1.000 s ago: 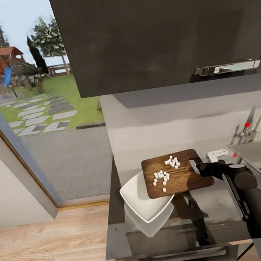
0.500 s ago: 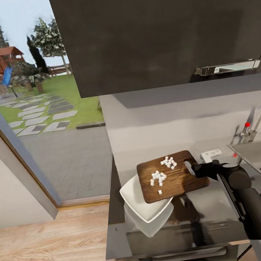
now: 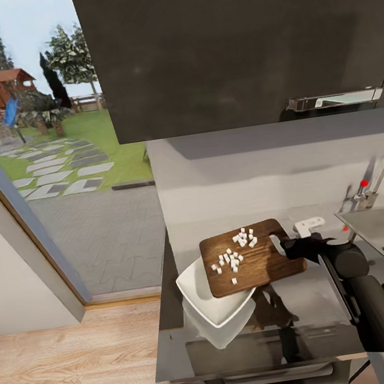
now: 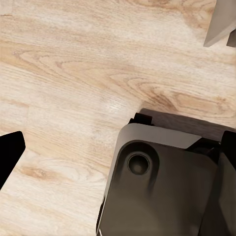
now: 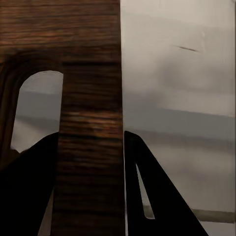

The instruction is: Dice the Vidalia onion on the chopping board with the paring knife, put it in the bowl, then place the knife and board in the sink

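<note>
You are facing the kitchen's big black cabinet (image 3: 238, 45), with a window (image 3: 45, 145) to its left that looks out on a garden. Below runs the dark countertop (image 3: 317, 302), and at its far right you can see the steel sink (image 3: 383, 229) with its chrome tap (image 3: 376, 175).

Your right arm (image 3: 368, 295) reaches in from the near right. Your right gripper (image 3: 284, 245) is clamped on the chopping board (image 3: 250, 257) at the strip of wood beside the handle hole. In the right wrist view, one dark finger (image 5: 29, 191) sits on each side of that strip of the chopping board (image 5: 91, 123).

The board is lifted and tilted, with its left end lower, over the white bowl (image 3: 216, 295). The bowl sits on the countertop near the left end. The diced onion (image 3: 234, 253) lies as little white cubes on top of the board, some near the middle and some farther back.

A small white thing (image 3: 309, 223) lies on the countertop just past the gripper.

Your left wrist view looks down at the pale wood floor (image 4: 73, 88) and the robot's dark base (image 4: 162, 182). A dark tip of your left gripper (image 4: 10, 155) shows at the edge, but you cannot tell how it is set.
</note>
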`<state>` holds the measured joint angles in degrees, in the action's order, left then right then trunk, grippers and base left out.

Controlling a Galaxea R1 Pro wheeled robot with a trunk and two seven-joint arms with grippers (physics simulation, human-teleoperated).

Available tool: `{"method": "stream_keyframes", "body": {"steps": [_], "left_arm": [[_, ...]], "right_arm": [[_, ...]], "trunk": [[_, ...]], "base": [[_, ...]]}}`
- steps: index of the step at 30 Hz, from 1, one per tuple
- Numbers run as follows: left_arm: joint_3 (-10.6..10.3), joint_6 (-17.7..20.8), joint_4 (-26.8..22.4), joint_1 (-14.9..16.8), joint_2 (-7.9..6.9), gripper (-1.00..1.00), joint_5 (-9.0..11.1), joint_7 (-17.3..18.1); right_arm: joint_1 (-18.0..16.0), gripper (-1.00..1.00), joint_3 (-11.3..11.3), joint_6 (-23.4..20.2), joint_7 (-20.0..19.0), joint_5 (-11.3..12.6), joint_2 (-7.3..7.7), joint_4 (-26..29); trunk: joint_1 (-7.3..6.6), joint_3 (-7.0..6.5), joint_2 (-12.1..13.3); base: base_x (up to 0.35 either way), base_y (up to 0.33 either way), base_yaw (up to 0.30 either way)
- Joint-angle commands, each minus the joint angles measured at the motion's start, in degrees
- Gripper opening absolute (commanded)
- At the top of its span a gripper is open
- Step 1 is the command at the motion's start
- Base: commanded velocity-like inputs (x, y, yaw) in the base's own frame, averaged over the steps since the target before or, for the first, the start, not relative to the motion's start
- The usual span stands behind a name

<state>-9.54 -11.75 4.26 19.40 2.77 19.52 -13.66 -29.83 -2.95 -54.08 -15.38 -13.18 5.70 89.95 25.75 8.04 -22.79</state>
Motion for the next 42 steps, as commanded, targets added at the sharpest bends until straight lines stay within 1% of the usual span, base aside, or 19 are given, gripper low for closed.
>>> {"method": "stream_keyframes", "body": {"steps": [1, 42], "left_arm": [[-0.5, -0.4, 0.2, 0.1, 0.05, 1.00, 0.4, 0.0], [-0.4, -0.3, 0.2, 0.1, -0.13, 1.00, 0.4, 0.0]], "right_arm": [[-0.1, -1.00, 0.0, -0.2, -0.6, -0.5, 0.01, 0.2], [-0.1, -1.00, 0.1, -0.2, -0.5, -0.7, 0.10, 0.6]], "trunk": [[0.04, 0.12, -0.1], [0.04, 0.12, -0.1]], "base": [[0.000, 0.000, 0.000], [0.000, 0.000, 0.000]]}}
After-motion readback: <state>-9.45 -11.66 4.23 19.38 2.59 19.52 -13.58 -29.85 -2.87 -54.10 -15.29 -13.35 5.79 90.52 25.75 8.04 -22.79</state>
